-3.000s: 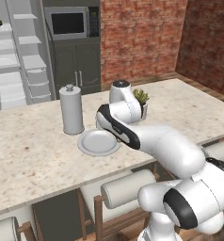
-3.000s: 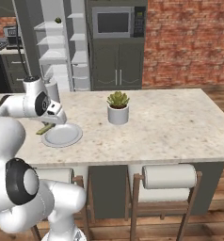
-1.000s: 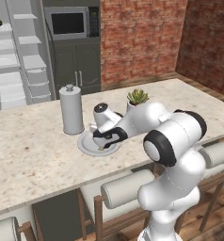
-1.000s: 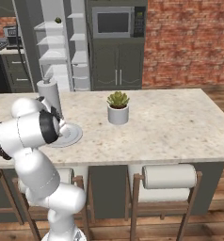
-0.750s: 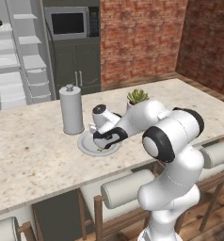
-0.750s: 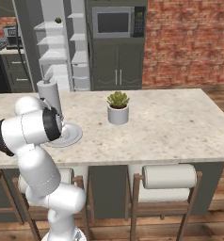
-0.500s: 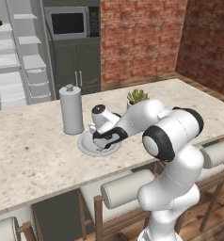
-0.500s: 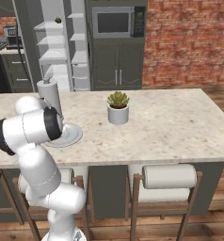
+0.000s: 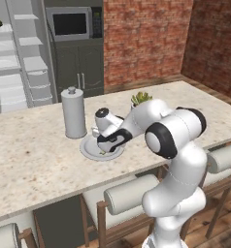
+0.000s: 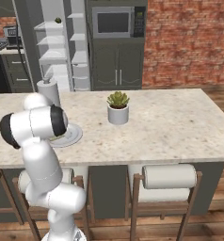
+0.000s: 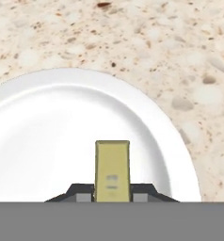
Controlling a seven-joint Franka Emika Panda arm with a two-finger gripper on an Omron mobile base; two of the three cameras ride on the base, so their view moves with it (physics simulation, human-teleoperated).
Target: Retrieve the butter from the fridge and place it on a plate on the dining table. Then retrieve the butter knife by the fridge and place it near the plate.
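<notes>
Showing pale yellow, slim butter (image 11: 112, 169) in tool (image 11: 112, 194) over plate (image 11: 48, 136).

You face a red brick wall (image 9: 144, 41) beyond a dark cabinet (image 10: 117, 63) holding a microwave (image 10: 118, 21), with cushioned stools (image 10: 168, 181) below and wood flooring (image 10: 222, 96) at right.
</notes>
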